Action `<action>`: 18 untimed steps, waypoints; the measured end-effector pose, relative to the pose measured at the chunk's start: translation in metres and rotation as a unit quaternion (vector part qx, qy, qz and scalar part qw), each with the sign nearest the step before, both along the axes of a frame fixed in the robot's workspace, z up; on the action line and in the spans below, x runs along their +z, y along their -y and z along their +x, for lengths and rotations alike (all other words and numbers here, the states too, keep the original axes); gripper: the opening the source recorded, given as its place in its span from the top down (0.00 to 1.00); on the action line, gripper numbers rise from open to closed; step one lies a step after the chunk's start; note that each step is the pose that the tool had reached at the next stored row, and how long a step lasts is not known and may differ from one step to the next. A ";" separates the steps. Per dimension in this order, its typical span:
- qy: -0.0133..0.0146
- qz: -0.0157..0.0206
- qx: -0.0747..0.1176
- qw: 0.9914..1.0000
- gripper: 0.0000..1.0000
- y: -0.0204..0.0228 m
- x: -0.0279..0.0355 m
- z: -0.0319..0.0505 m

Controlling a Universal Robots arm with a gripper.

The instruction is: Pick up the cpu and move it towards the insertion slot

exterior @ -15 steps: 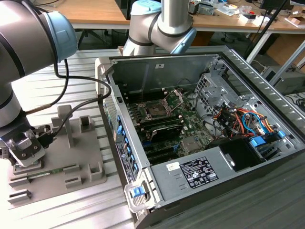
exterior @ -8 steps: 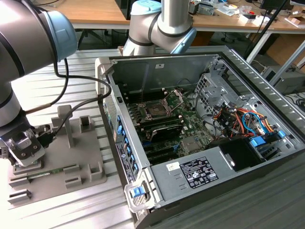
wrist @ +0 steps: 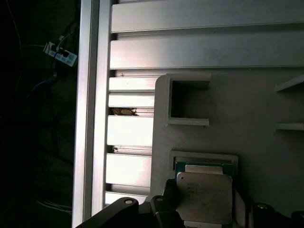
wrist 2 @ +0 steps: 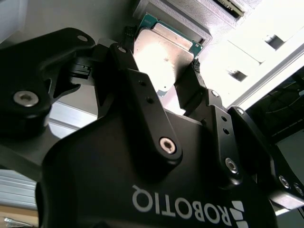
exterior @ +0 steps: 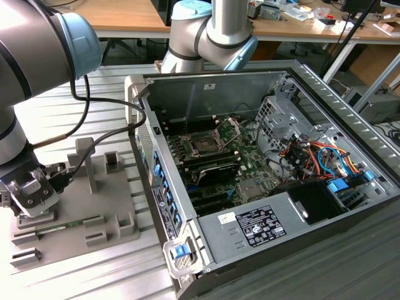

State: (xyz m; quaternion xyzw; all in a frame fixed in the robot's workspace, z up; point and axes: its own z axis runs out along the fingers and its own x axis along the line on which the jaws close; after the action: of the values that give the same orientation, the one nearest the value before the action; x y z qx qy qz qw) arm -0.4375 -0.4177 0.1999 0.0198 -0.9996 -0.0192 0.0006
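Note:
The cpu [wrist: 204, 195], a small square chip with a pale metal top and green rim, sits at its nest on the grey tray [exterior: 94, 200]. In both wrist views my gripper [wrist: 204, 209] straddles it. One black finger presses each opposite side of the cpu [wrist 2: 164, 50], so the gripper [wrist 2: 159, 69] is shut on it. In the exterior view the gripper [exterior: 31, 197] is low over the tray at the exterior view's left. The insertion slot [exterior: 203, 144] lies inside the open computer case, with its silver retention plate [exterior: 228, 128] hinged up.
The open computer case [exterior: 325, 125] fills the exterior view's right, with tall metal walls, drive cables and memory slots. Raised posts [exterior: 87, 162] and pockets stand on the tray. A green memory stick [exterior: 62, 225] lies in it. The ribbed aluminium table [wrist: 137, 128] ends just beyond the tray.

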 end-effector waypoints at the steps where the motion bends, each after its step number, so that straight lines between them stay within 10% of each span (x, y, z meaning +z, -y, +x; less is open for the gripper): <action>1: 0.000 0.000 0.000 1.000 0.45 0.0000 0.0001 0.0000; 18: 0.000 0.000 0.000 1.000 0.45 0.0000 0.0045 0.0000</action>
State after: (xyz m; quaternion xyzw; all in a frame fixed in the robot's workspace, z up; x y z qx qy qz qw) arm -0.4375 -0.4176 0.2043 0.0198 -0.9996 -0.0193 0.0006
